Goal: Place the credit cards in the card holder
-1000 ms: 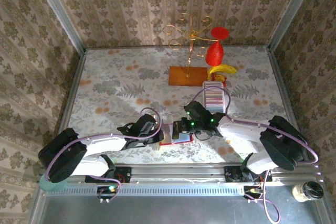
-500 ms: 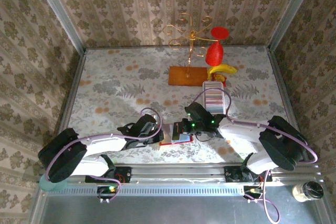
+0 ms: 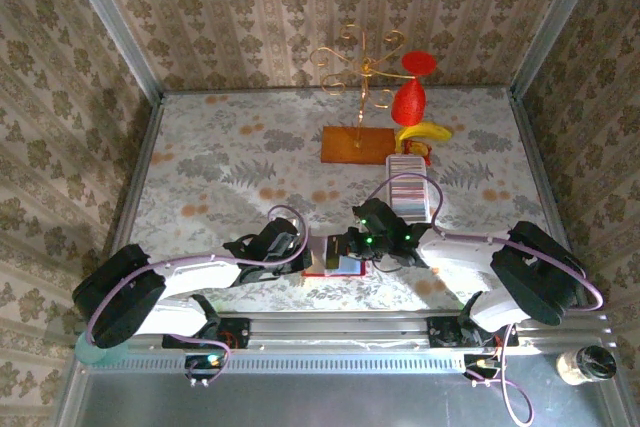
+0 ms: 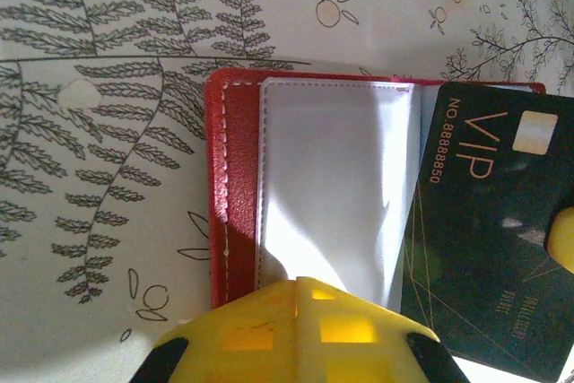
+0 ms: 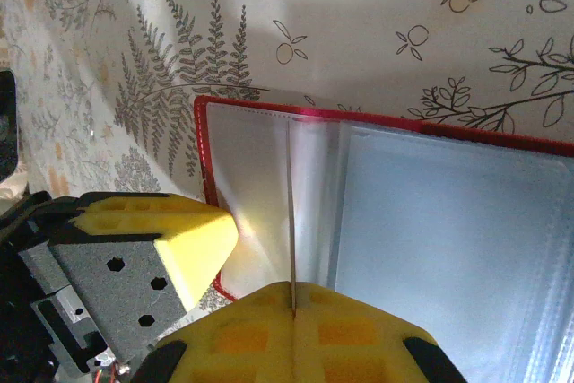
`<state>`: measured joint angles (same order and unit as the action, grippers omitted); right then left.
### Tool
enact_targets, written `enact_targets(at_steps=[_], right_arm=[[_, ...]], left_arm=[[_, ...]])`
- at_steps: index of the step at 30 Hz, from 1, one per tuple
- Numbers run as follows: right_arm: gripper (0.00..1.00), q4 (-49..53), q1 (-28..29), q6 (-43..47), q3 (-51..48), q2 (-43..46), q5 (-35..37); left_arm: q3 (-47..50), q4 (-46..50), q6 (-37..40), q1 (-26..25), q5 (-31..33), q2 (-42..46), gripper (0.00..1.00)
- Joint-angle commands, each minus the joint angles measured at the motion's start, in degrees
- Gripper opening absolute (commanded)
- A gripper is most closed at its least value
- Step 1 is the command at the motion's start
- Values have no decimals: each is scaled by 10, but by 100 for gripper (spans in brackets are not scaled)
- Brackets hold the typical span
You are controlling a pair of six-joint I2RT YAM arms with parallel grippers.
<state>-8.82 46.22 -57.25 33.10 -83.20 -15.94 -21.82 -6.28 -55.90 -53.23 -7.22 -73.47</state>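
The red card holder lies open near the table's front edge, showing its red cover and grey-blue pockets. My right gripper is shut on a dark green VIP credit card, which appears edge-on in the right wrist view, standing over the holder's left pocket. My left gripper is shut, its tips pressing on the near edge of the holder's clear pocket. The other credit cards stand in a row in a long white tray behind the right gripper.
An orange-brown stand base with a gold wire tree stands at the back. A red glass and a yellow banana are beside it. Metal frame posts and patterned walls enclose the table.
My right gripper has shifted slightly nearer and lower with the card over the open holder. The left arm has stayed put.
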Motion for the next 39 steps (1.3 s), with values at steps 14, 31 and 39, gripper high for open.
enact_targets(at_steps=[14,31,39], right_arm=[[0,-41,-10,-49,-36,21,-1],[0,-98,-10,-85,-58,19,-17],[0,-71,-11,-84,-52,5,-27]], left_arm=[[6,-1,1,-10,3,-10,0],[7,-5,-1,-14,3,-10,0],[6,-5,-1,-15,4,-6,0]])
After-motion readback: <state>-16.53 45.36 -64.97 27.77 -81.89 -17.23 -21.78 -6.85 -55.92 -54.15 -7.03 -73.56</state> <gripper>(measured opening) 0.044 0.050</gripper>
